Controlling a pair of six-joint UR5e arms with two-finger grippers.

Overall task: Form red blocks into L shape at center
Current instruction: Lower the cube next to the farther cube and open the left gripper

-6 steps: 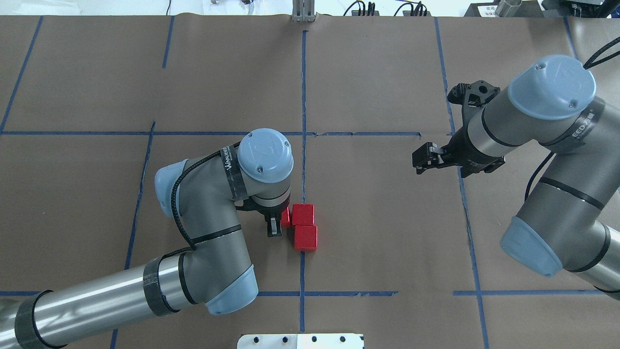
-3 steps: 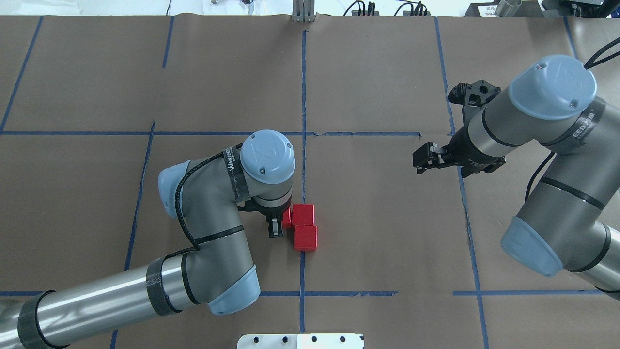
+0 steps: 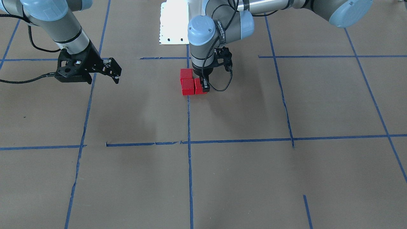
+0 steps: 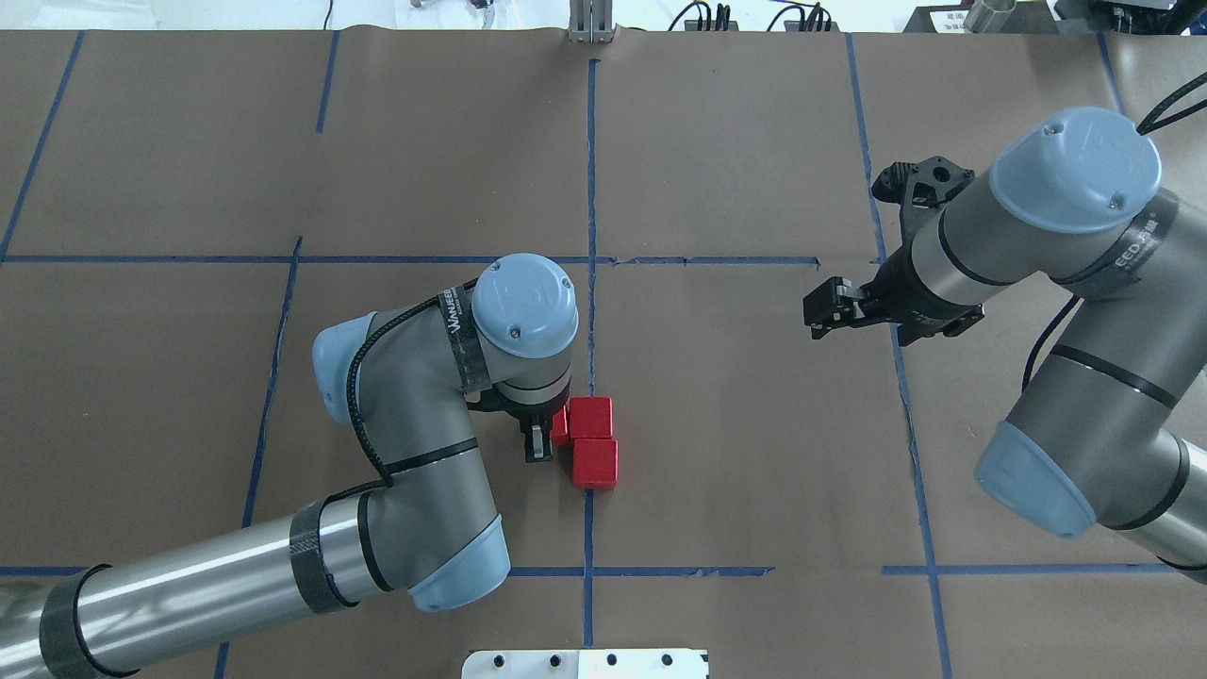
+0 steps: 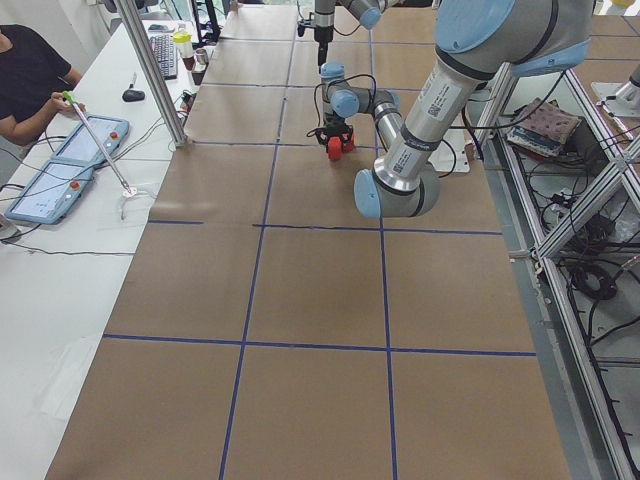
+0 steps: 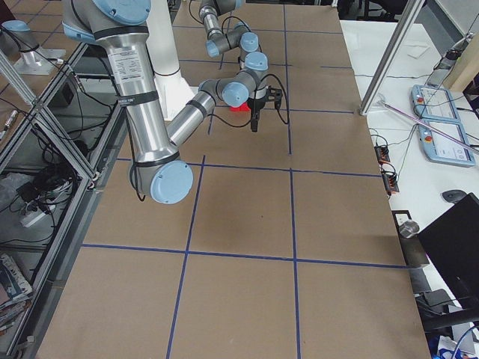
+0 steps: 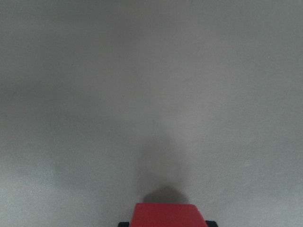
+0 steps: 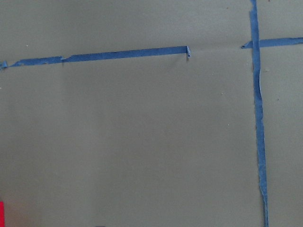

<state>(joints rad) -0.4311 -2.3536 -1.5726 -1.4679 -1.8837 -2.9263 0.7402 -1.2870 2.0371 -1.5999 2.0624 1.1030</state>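
Three red blocks sit together at the center (image 4: pixel 590 358), on the blue tape line. Two red blocks (image 4: pixel 591 417) (image 4: pixel 595 462) lie side by side along the line. The third red block (image 4: pixel 559 424) (image 3: pixel 197 86) stands against their left side, mostly hidden under my left wrist. My left gripper (image 4: pixel 554 430) (image 3: pixel 200 86) points straight down and is shut on this third block (image 7: pixel 163 215), with a dark fingertip on each side of it. My right gripper (image 4: pixel 817 309) (image 3: pixel 117 73) hangs open and empty, far to the right above bare paper.
Brown paper with a grid of blue tape lines (image 4: pixel 415 258) covers the table. A white base plate (image 4: pixel 585 664) lies at the near edge. A person (image 5: pixel 25 75) sits at a side table with tablets. Cables and aluminium frame rails run along the table's sides.
My left arm has shifted slightly to the right, bringing the held block closer against the other two. The right arm has not moved.
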